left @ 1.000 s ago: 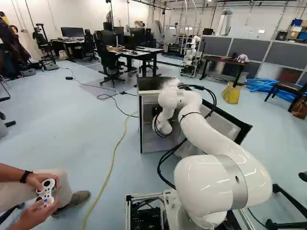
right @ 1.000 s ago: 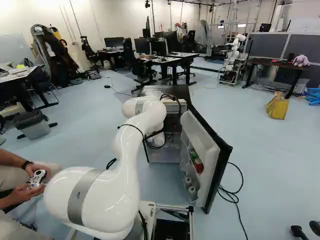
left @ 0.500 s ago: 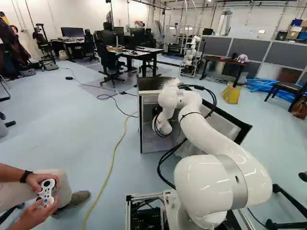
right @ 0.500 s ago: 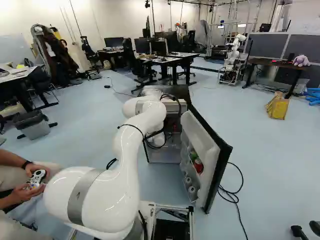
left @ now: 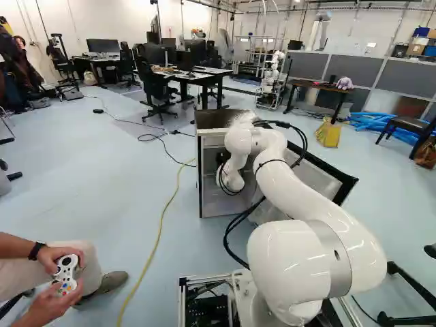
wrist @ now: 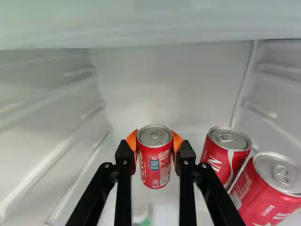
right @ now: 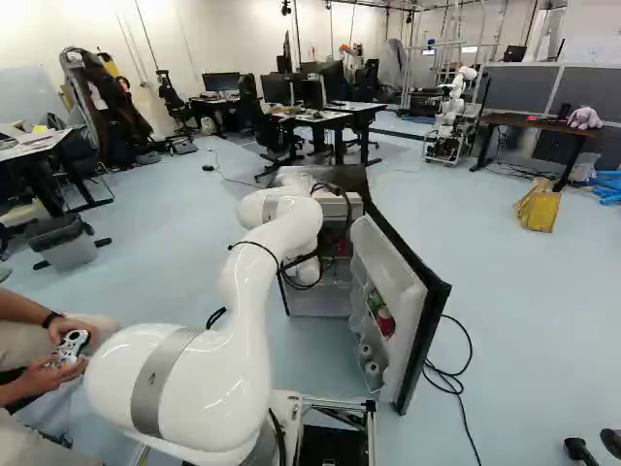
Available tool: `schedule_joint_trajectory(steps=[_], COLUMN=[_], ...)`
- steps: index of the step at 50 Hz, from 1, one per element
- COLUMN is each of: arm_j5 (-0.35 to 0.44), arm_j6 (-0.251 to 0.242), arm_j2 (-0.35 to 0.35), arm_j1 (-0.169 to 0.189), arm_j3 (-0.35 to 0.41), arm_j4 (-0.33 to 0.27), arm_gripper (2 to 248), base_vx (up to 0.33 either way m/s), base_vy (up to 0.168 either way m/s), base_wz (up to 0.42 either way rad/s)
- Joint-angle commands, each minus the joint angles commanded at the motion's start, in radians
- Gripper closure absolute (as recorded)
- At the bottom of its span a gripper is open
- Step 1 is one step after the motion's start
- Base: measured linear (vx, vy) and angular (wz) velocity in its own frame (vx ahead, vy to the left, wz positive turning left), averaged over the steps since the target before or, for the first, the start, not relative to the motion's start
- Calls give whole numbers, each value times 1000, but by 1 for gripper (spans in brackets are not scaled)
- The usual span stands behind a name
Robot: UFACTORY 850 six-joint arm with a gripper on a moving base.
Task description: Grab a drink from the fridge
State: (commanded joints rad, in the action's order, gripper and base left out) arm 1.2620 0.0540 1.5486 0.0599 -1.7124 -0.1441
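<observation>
And here we are, right inside the fridge (left: 212,121): the white arm (left: 293,180) reaches in through the open front, and the gripper (left: 222,158) is in among the drinks. Down the wrist view, the gripper (wrist: 155,141) has its catch, its orange pads (wrist: 132,141) pressed in from two sides on a red drink can (wrist: 155,162), the fingers parted just by the can's width. The can is upright, its silver top facing up with the tab in view; whether its base touches the surface below, I can't tell. Off to one side of the gripper sit two more red cans, near each other, one (wrist: 225,157) close beside a finger, the other (wrist: 270,190) farther out and nearer the camera. Pale ribbed walls run along both sides of the compartment, with a plain back wall (wrist: 164,89) beyond the held can. Over in the right base view, the fridge door (right: 393,272) swings wide to the right of the arm, red and green items (right: 385,321) tucked into its inner rack, pale round-topped containers (right: 372,369) lower down.
</observation>
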Motion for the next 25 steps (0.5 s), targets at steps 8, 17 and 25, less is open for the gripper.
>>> schedule_joint_trajectory(steps=[8,17,25], arm_j5=[0,0,0], arm_j6=[0,0,0], arm_j2=[0,0,0], arm_j1=[0,0,0], arm_j3=[0,0,0], arm_j4=[0,0,0], arm_gripper=[156,156,156], base_vx=[0,0,0], base_vy=[0,0,0], base_wz=[0,0,0])
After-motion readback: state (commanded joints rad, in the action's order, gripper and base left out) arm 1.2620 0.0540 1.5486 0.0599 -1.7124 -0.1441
